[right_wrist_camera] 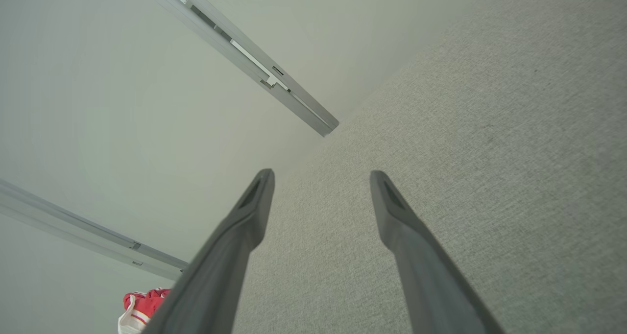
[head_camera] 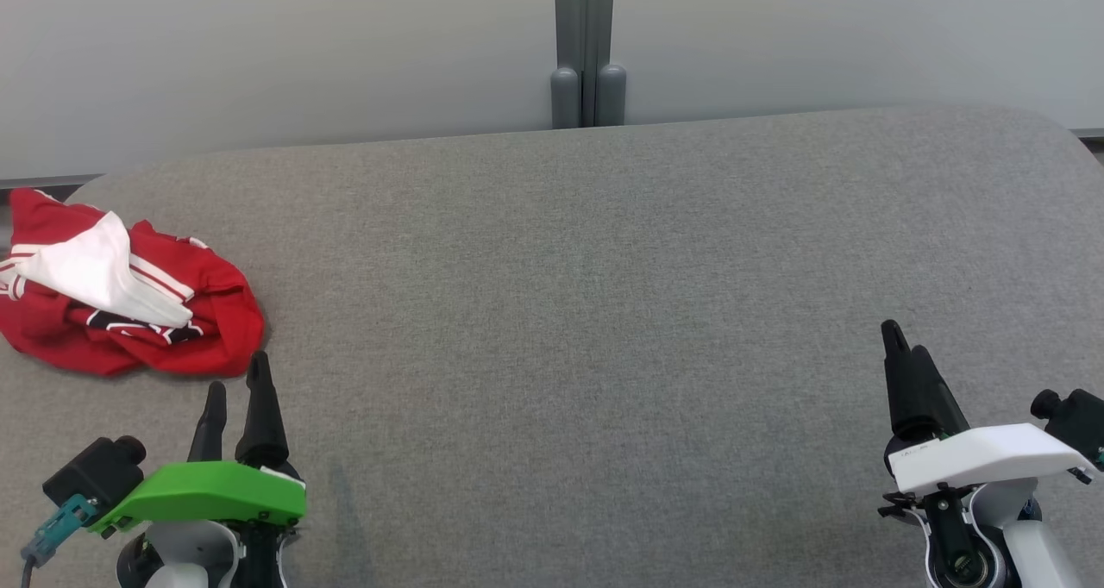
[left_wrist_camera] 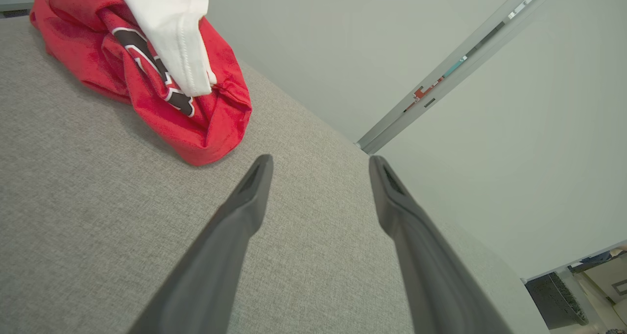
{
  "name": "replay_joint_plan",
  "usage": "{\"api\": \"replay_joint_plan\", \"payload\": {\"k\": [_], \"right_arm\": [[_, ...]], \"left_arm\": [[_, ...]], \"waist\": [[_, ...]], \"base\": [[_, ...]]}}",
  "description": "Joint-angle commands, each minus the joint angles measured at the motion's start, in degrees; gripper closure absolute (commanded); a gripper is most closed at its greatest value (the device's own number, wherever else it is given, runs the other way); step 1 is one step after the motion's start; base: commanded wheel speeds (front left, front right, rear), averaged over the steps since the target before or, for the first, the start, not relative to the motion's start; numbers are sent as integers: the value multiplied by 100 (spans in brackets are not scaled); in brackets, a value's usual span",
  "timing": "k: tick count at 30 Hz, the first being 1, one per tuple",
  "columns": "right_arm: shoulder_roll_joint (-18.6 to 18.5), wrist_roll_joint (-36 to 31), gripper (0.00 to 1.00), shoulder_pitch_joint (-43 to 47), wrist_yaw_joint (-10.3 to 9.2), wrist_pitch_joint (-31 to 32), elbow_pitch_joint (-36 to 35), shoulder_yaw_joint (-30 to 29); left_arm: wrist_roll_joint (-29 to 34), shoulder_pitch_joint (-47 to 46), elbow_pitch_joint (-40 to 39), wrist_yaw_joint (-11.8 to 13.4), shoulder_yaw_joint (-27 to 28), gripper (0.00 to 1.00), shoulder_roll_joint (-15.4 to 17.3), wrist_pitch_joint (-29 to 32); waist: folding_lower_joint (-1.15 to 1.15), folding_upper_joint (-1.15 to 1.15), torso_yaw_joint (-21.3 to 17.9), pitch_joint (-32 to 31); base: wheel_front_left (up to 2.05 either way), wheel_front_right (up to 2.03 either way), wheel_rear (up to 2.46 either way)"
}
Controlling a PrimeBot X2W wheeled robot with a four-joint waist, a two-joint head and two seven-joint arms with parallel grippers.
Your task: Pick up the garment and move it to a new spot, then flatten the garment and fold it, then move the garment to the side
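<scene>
**Both arms empty, crumpled top at the table's left edge**

Head view: the garment (head_camera: 129,286), a red top with white panels, white stripes and some dark lettering, lies in a bunched heap at the far left of the grey padded table (head_camera: 604,312), reaching its rim. The left gripper (head_camera: 236,372) stands just beside the heap's near edge, close but not touching. That looks like a ready stance for the first pick. The right gripper (head_camera: 903,340) is well apart at the lower right over bare table, probably kept clear until flattening calls for two arms.

Left wrist view: the two dark fingers (left_wrist_camera: 245,216) are spread wide with nothing between them. The garment sits ahead and to one side of the tips, folded over itself. A white piece with a stitched hem drapes over the red, and lettering shows in a crease.

Right wrist view: this gripper is likewise spread and empty above the table. A scrap of red and white shows far off at the bottom edge.
</scene>
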Motion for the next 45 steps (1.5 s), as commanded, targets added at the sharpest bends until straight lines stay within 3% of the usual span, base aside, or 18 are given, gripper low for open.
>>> {"api": "replay_joint_plan", "payload": {"k": [1,24,45], "right_arm": [[-60,-221,0,-9,2,-64,-80,23],[-86,-2102,0,110,2,-449,-28,65],[-83,-3408,0,179,2,-744,20,54]], "left_arm": [[207,-153,-64,39,-28,0,75,-62],[1809,-241,79,304,-403,0,240,-448],[2777,-352,438,400,-615,0,325,-641]], "waist": [[0,0,7,0],[0,0,161,-21],[0,0,315,6]], "base": [[0,0,0],[0,0,0],[0,0,0]]}}
